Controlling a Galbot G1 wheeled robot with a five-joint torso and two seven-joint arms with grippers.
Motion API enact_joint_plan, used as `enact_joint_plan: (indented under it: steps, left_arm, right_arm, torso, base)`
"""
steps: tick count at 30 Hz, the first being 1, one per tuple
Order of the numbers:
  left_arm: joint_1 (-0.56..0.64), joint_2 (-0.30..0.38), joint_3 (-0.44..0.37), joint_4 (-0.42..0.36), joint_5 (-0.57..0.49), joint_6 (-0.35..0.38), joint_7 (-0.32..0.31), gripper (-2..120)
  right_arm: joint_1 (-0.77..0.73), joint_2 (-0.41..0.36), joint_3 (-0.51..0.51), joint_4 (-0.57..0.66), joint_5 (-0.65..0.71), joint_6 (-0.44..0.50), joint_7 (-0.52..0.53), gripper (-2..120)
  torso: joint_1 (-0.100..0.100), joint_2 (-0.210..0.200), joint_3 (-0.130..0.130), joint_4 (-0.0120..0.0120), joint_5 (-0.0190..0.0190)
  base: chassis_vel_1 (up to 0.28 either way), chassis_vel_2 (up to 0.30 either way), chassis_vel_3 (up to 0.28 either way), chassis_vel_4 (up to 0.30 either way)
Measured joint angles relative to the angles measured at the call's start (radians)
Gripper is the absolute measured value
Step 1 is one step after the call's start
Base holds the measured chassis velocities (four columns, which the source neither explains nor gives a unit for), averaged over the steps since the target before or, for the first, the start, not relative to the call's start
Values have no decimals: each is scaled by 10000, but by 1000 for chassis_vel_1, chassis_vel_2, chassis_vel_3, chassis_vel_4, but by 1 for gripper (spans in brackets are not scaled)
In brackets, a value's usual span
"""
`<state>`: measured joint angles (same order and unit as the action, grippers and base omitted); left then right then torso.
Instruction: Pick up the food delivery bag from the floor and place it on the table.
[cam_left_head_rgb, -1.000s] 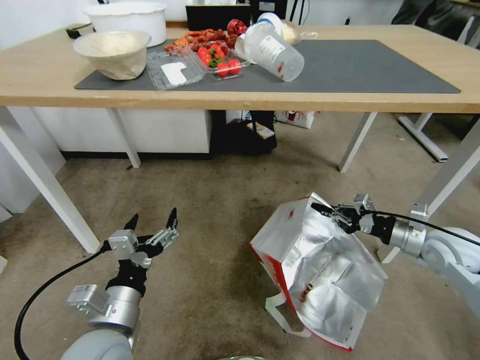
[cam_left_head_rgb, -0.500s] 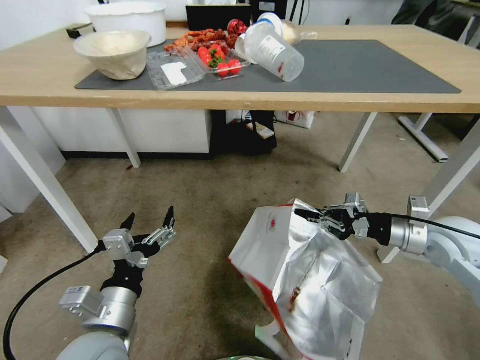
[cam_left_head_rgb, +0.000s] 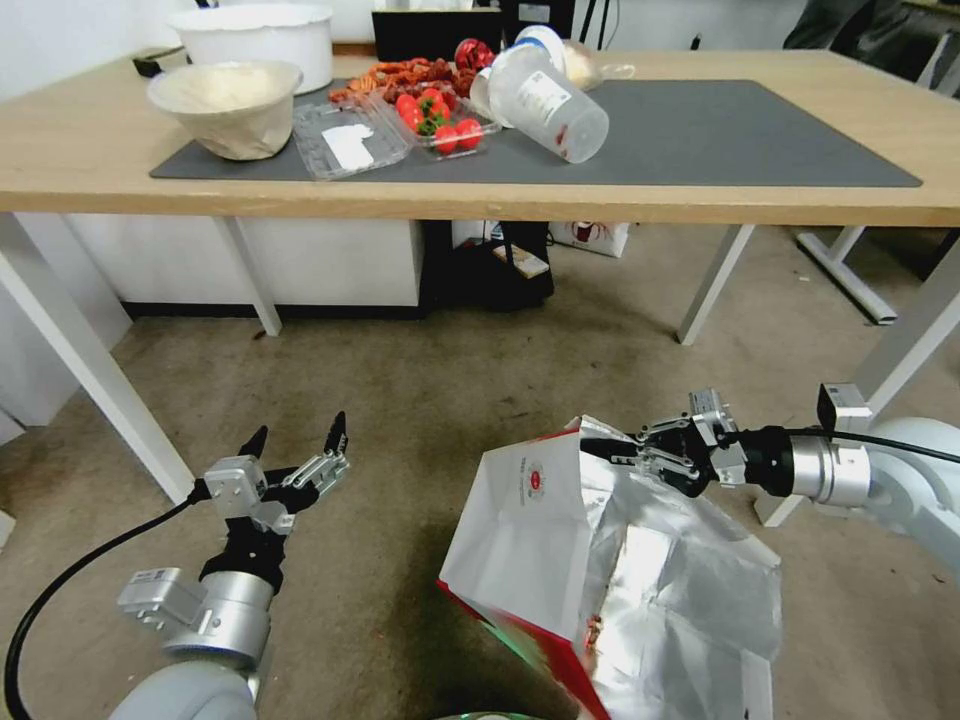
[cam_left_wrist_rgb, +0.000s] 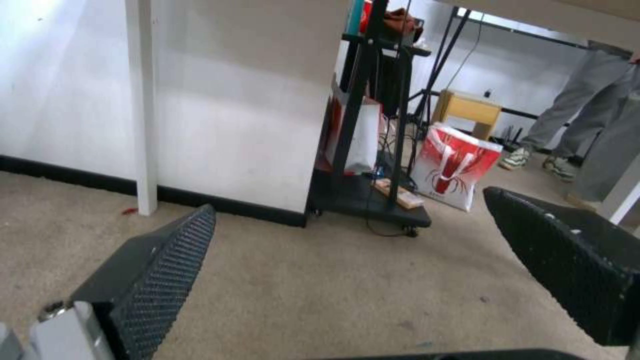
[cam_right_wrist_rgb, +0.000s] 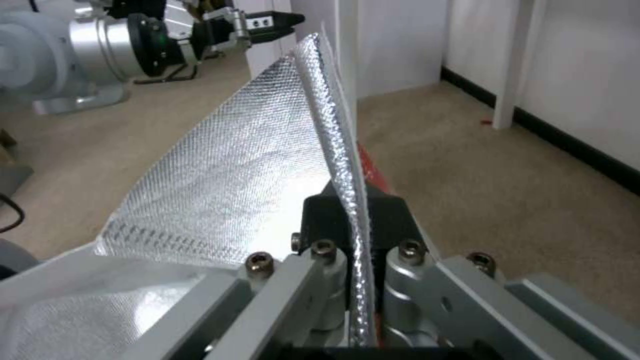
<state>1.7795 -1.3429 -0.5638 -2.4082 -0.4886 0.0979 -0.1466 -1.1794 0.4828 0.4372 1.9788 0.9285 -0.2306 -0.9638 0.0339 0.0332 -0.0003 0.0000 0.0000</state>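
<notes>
While the right gripper (cam_left_head_rgb: 612, 450) pinches the top foil edge of the food delivery bag (cam_left_head_rgb: 560, 530), the bag hangs tilted low in front of the robot — its white side with a small round red logo faces back toward the robot and to the left, its crinkled silver lining faces up and to the right. In the right wrist view the fingers (cam_right_wrist_rgb: 320, 212) are closed tight on a thin fold of silver rim. The bag's lower end runs out of frame, so contact with the beige floor (cam_left_head_rgb: 420, 380) cannot be judged. To the left, the left gripper (cam_left_head_rgb: 297, 440) hovers low over the carpet, jaws spread wide and empty, well apart from the bag. Beyond stands the wood-topped table (cam_left_head_rgb: 700, 205) — bowls (cam_left_head_rgb: 225, 105), a tipped plastic cup (cam_left_head_rgb: 545, 100) and a punnet of tomatoes (cam_left_head_rgb: 440, 120) crowd the left of its grey mat (cam_left_head_rgb: 720, 135).
</notes>
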Motion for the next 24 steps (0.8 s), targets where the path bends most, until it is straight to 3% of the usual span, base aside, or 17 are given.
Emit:
enact_joint_plan:
  steps: [8, 24]
  left_arm:
    - [-13, 5, -95, 106, 112, -1, 255, 100]
    - [-321, 520, -867, 715, 302, -206, 1389, 100]
  right_arm:
    - [-36, 138, -116, 38, 32, -102, -57, 0]
    - [31, 278, -333, 67, 18, -168, -20, 0]
  torso:
    - [0, 0, 0, 0, 0]
    - [0, 0, 1, 0, -1]
  base:
    - [0, 0, 0, 0]
    - [0, 0, 0, 0]
